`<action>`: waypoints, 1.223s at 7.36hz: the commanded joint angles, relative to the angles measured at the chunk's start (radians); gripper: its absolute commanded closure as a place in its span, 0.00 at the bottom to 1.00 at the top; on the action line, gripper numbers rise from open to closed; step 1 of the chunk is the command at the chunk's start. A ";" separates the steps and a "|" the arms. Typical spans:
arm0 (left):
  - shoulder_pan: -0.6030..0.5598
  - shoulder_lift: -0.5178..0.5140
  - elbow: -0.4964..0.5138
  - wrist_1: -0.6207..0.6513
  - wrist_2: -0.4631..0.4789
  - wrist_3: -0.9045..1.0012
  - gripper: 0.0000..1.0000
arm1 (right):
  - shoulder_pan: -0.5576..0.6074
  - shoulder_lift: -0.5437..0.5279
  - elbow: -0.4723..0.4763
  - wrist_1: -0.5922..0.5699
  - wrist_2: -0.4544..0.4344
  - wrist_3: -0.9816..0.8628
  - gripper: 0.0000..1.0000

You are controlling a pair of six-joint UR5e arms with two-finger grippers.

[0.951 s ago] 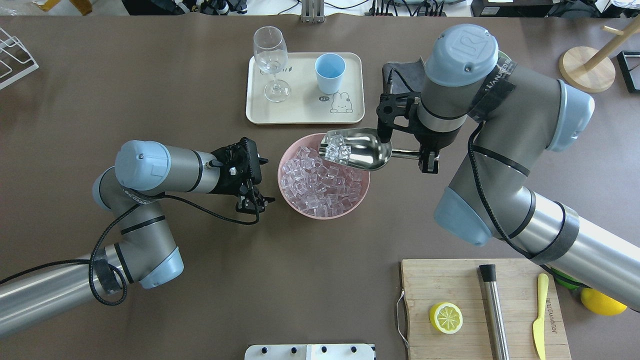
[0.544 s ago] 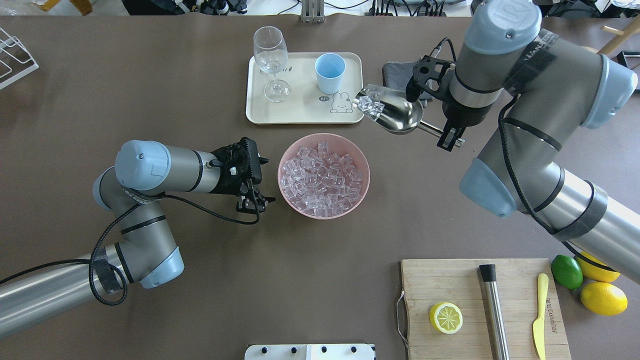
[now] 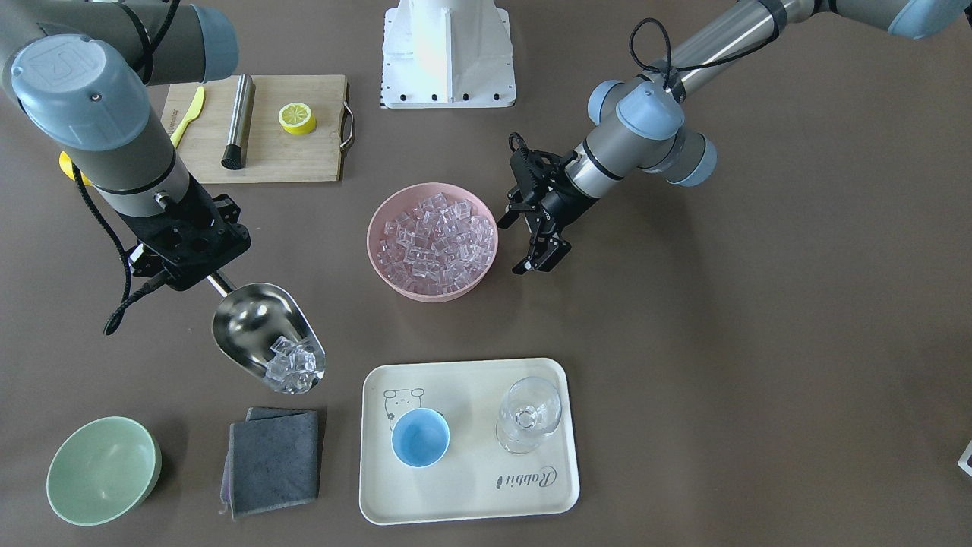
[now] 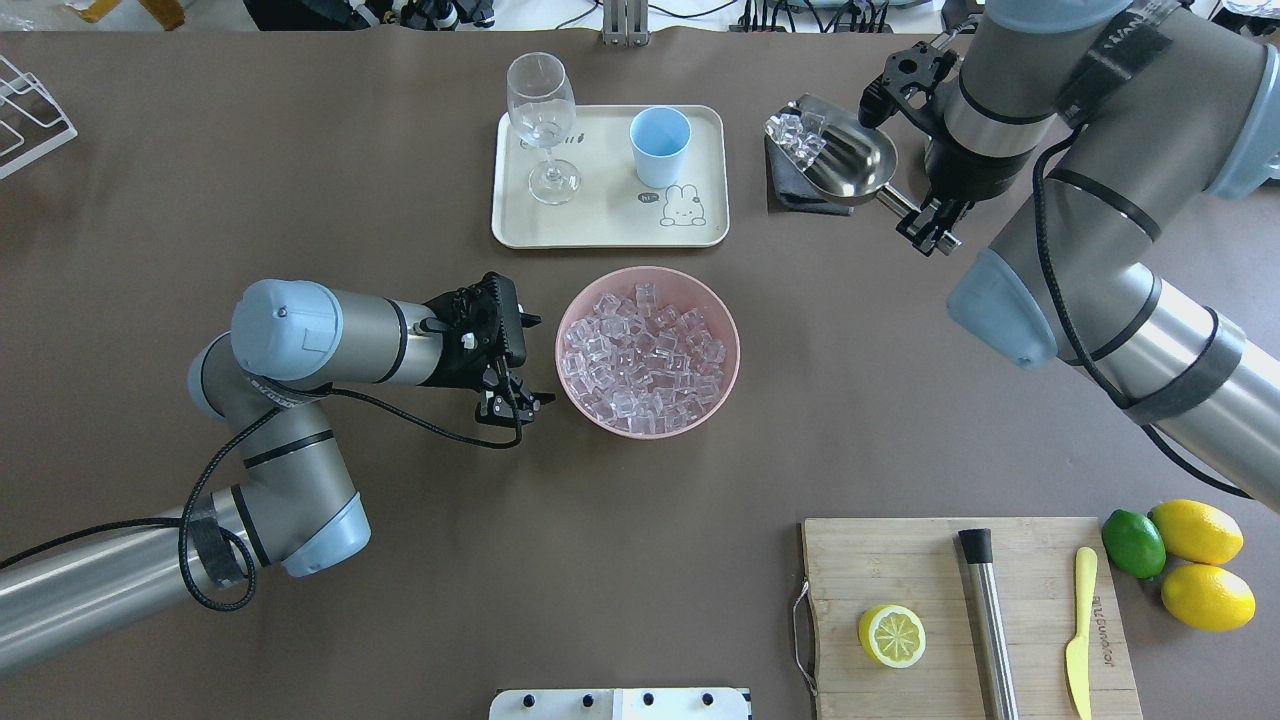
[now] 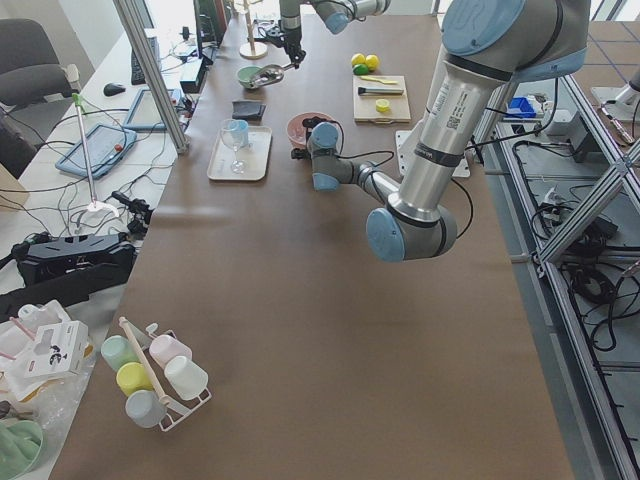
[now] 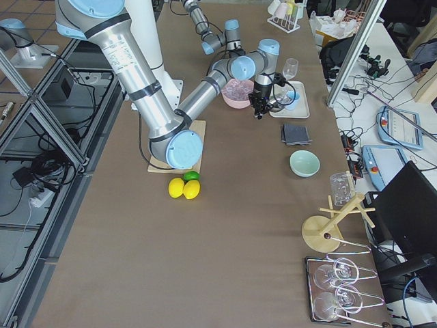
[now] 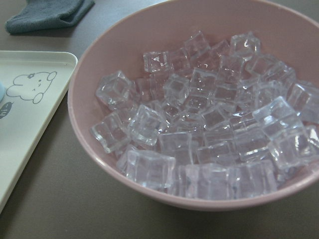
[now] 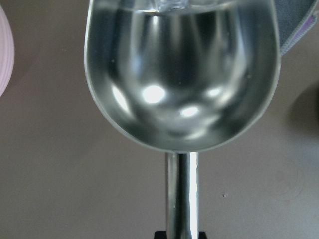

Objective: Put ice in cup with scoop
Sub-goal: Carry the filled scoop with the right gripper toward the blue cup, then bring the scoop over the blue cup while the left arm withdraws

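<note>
The right claw (image 3: 199, 272), clenched on the rod handle of the shiny steel scoop (image 3: 254, 323), holds clear ice cubes (image 3: 292, 368) just beside the cream rectangular tray (image 3: 456, 501) bearing the small light-blue cup (image 3: 420, 437). Keep the scoop level until over the cup, then tip slowly. The left claw (image 3: 528, 245) hangs released.

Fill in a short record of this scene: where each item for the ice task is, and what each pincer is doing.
Scoop: beside the tray, not over the cup
Ice: a few cubes at the scoop's mouth; many more in the pink bowl
Cup: upright on the tray, empty
Left pincer: open, beside the bowl
Right pincer: shut on the scoop's handle
</note>
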 commanded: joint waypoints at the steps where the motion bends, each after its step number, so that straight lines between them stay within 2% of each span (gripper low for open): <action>1: -0.015 0.004 -0.013 0.008 0.000 -0.013 0.02 | 0.022 0.161 -0.164 -0.065 -0.009 -0.012 1.00; 2: -0.026 0.018 -0.048 0.037 0.000 -0.018 0.02 | 0.022 0.242 -0.254 -0.080 -0.023 -0.053 1.00; 4: -0.043 0.140 -0.266 0.166 -0.002 -0.027 0.02 | 0.020 0.355 -0.379 -0.129 -0.058 -0.102 1.00; 5: -0.055 0.153 -0.310 0.221 -0.005 -0.032 0.02 | 0.020 0.411 -0.457 -0.156 -0.101 -0.178 1.00; 7: -0.174 0.161 -0.315 0.382 -0.009 -0.085 0.02 | 0.019 0.439 -0.494 -0.178 -0.107 -0.217 1.00; 8: -0.199 0.188 -0.350 0.468 -0.033 -0.087 0.02 | 0.019 0.441 -0.485 -0.196 -0.106 -0.222 1.00; 9: -0.278 0.212 -0.355 0.529 -0.098 -0.110 0.02 | 0.017 0.438 -0.482 -0.198 -0.106 -0.248 1.00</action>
